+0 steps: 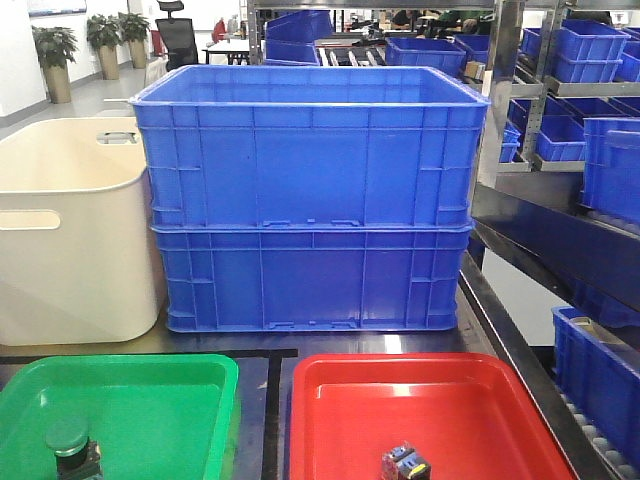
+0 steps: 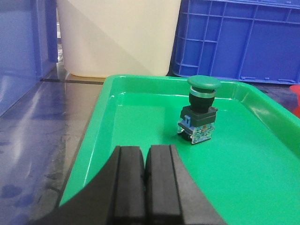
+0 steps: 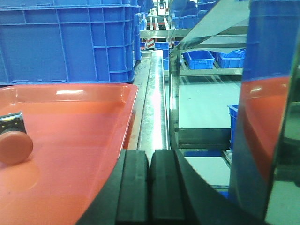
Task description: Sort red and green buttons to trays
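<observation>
Buttons sorted: green button (image 2: 200,108) upright in green tray (image 2: 262,173), red button (image 3: 14,143) in red tray (image 3: 84,140); we judge both light, rigid, graspable by their bodies; left gripper (image 2: 145,187) and right gripper (image 3: 150,187) closed, empty.

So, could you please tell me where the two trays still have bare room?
Green tray: bare floor right of and behind the green button. Red tray: bare floor behind the red button up to the far rim. Bare also toward each tray's near edge.

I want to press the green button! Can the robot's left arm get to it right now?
Probably yes. The green button stands upright in the green tray, just ahead of the left gripper, and nothing lies between them. The gripper's fingers are shut, though, so it would have to open first to grab it.
</observation>
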Robot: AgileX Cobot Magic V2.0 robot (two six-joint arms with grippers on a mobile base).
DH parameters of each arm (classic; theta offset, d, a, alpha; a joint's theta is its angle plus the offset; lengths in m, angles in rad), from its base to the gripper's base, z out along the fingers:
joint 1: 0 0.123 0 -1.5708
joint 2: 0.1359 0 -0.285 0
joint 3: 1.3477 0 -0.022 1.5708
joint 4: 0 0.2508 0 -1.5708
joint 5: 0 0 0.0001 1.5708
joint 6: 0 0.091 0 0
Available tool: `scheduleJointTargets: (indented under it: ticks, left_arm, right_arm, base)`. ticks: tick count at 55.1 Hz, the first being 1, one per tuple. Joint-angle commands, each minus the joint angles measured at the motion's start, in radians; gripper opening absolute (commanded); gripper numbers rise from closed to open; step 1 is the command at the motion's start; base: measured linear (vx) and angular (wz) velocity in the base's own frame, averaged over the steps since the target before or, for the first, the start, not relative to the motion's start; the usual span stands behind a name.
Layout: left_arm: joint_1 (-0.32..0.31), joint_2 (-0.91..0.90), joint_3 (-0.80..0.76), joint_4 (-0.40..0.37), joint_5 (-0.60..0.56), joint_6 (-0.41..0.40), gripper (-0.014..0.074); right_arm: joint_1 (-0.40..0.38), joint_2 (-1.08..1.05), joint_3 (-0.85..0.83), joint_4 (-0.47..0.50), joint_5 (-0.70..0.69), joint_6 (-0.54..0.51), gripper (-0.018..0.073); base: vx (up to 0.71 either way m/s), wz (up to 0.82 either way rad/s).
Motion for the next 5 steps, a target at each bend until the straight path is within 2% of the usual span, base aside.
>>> scheduleJointTargets:
  ticks: [1,5]
  left_arm:
    - [-0.001,-0.015,-0.019,-0.008,-0.079,-0.006,-0.0007]
    - [-0.001,-0.015,-0.019,-0.008,-0.079,-0.006,-0.0007]
  right_arm:
    - [0.002,-0.009,0.013,-0.005,-0.082,-0.01,-0.0009]
    - [0.002,-0.009,0.013,-0.005,-0.082,-0.01,-0.0009]
  base:
    - [0.0,0.0]
    - [0.0,0.0]
